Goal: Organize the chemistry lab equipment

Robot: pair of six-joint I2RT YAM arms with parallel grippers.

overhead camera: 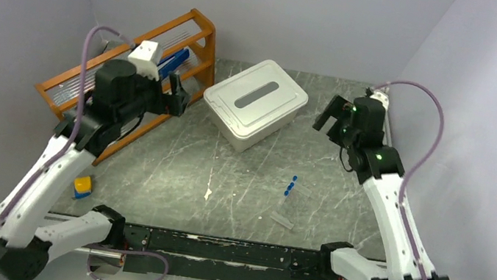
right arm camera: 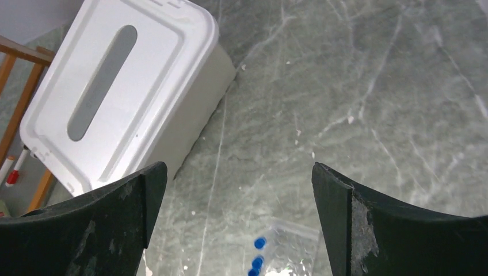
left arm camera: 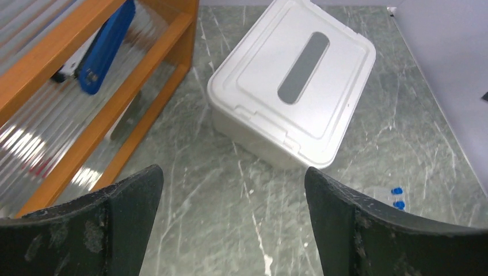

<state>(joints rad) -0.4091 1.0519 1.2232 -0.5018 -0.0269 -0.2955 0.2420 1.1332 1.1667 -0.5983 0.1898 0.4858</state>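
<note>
In the left wrist view the orange rack [left arm camera: 138,72] runs off the left and top edges. The blue thing [left arm camera: 103,46] lying in it is half behind a rail — I can't tell what it is. The blue-capped vials [left arm camera: 396,191] peek out just above one of my left fingers [left arm camera: 368,230], the rest covered. In the right wrist view their caps and clear bodies show, at the bottom edge between my right fingers [right arm camera: 86,230]. From above, the yellow-and-blue item [overhead camera: 82,186] on the counter [overhead camera: 175,166] at lower left is too small to name.
</note>
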